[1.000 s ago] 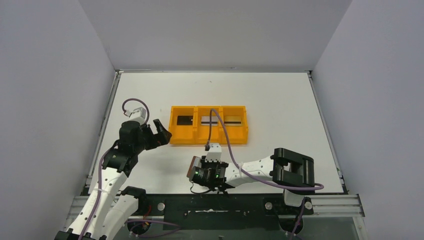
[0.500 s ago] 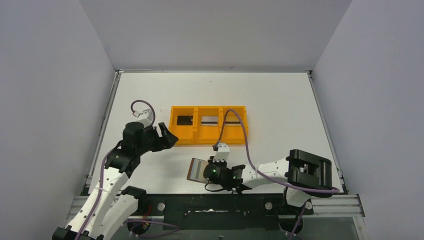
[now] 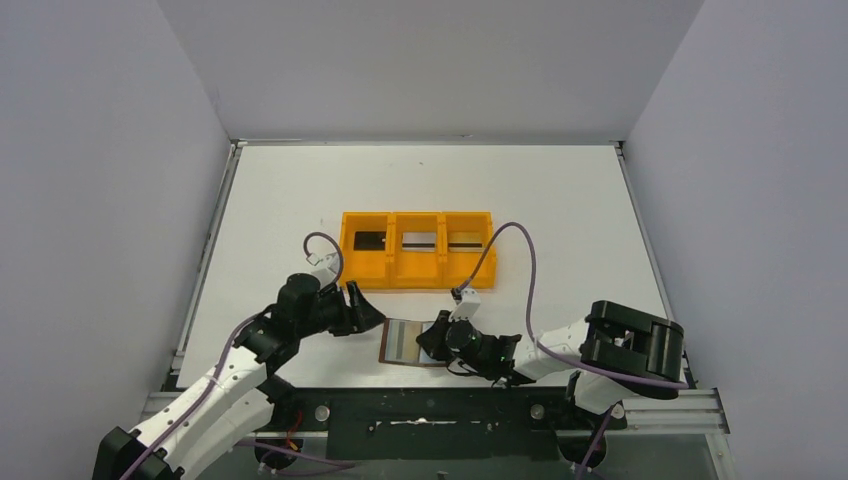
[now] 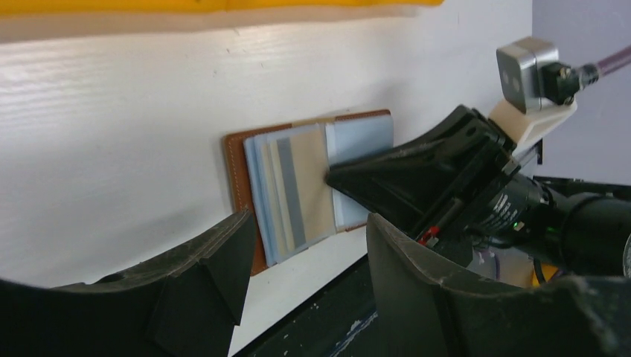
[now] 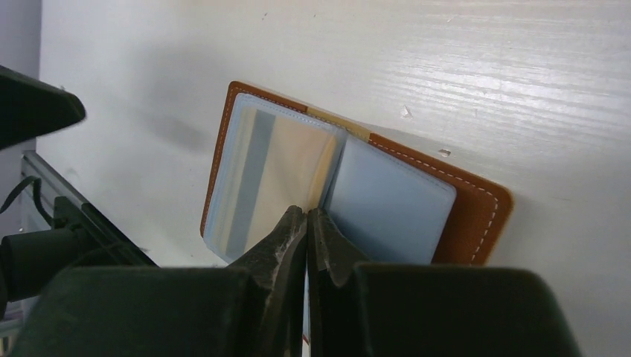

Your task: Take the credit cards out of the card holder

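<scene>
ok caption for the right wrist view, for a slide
Right gripper, shut, at the fold of the open card holder on the table

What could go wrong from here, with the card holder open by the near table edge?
1. The card holder lies right by the near edge of the table; a nudge from the left gripper could slide it off.
2. The right gripper, shut, touches only its centre fold, so it may pivot.
3. The tan card sits under clear sleeves; fingers may catch a sleeve instead.

Card holder (image 5: pixel 387 201): stitched brown leather, glossy plastic inside; table (image 5: pixel 446 67): matt white woodgrain.
</scene>
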Motion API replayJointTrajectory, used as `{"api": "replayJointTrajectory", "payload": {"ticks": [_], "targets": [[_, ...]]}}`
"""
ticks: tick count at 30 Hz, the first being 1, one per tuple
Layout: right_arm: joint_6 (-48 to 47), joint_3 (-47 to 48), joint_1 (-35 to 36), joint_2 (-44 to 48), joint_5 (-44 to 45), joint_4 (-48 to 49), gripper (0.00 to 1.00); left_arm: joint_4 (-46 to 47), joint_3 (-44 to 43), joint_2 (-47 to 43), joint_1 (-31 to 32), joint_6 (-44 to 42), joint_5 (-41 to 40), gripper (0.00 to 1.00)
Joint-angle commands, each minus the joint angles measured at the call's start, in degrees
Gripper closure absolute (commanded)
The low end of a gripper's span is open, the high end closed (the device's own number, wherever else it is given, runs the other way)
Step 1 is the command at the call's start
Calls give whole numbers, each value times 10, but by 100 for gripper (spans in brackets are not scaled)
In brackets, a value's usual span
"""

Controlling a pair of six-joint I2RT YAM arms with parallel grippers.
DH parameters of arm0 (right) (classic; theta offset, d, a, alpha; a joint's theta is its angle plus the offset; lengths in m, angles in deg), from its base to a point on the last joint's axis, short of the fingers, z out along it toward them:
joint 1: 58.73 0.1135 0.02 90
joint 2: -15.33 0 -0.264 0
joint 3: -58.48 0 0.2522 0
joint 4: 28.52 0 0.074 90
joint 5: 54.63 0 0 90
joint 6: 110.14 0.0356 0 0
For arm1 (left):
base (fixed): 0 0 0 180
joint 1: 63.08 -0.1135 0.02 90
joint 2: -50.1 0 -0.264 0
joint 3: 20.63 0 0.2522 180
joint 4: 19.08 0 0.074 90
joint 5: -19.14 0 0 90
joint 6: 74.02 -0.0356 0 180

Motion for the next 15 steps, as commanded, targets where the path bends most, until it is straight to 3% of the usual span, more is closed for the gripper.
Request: {"api": "replayJointTrajectory", "payload": {"ticks": [1, 10, 12, 15], "targets": [[1, -31, -15, 19, -34, 147, 100, 81, 11, 0, 55, 46, -18, 45], [-20, -46, -24, 19, -79, 228, 100, 114, 13, 46, 120, 57, -59, 45], [-14, -34, -24, 20, -69, 187, 98, 108, 15, 47, 122, 59, -70, 45], [-13, 10, -15, 25, -25, 60, 83, 88, 13, 31, 123, 64, -94, 45]]}}
